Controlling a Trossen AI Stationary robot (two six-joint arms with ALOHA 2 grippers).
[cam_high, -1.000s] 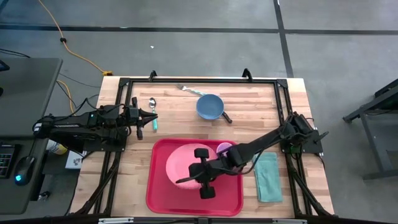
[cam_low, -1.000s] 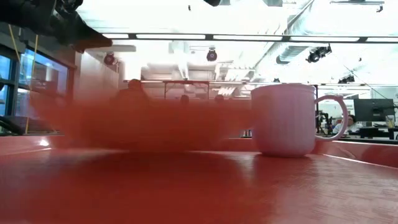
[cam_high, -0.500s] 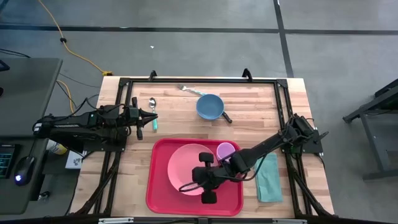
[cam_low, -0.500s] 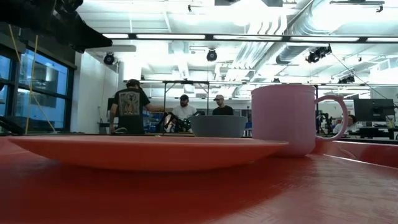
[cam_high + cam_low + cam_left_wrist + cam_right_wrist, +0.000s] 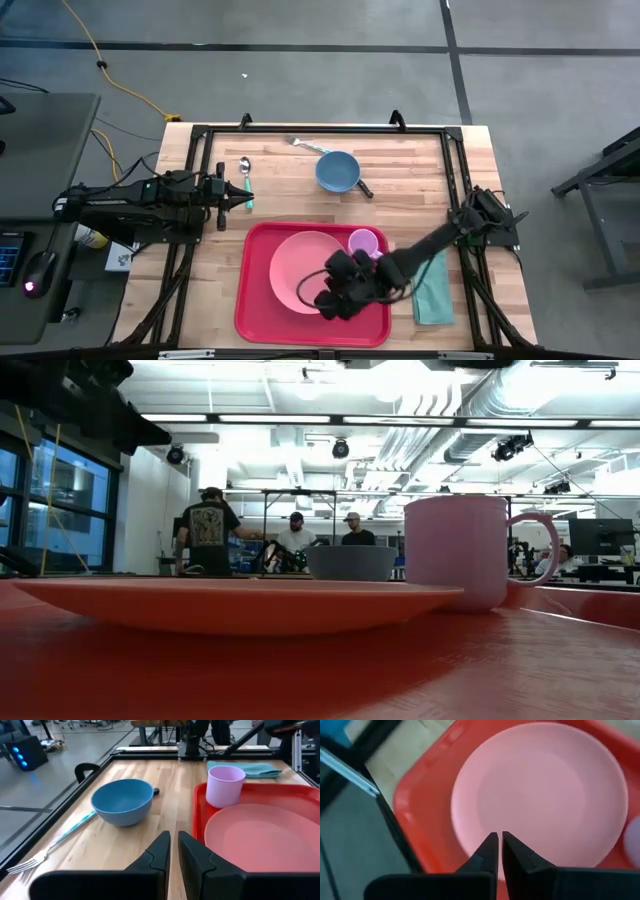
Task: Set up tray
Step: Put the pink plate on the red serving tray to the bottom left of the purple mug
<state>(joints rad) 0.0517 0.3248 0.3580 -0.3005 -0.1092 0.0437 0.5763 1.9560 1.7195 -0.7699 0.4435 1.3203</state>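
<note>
Behind the wooden table [image 5: 400, 190] a bright workshop showed, with people standing far off at benches. On the table's near side lay the red tray [image 5: 255, 310], holding a pink plate [image 5: 295, 265] and, just beside it, a pale cup [image 5: 363, 242]. A blue bowl [image 5: 337, 171], a fork [image 5: 305, 144] and a spoon [image 5: 244, 166] waited on bare wood beyond the tray; a green cloth [image 5: 432, 285] lay just past its right edge.

The right gripper [image 5: 335, 297] hung well above the plate's near-right rim, fingers pressed together and holding nothing — its arm stretched in from the right edge, bent down across the tray. A careless swing from there could have clipped the plate's rim or knocked the cup over, since both sat under the forearm.

The left gripper [image 5: 240, 192] waited at the table's left side near the spoon, its fingers almost together, nothing visibly between them.
</note>
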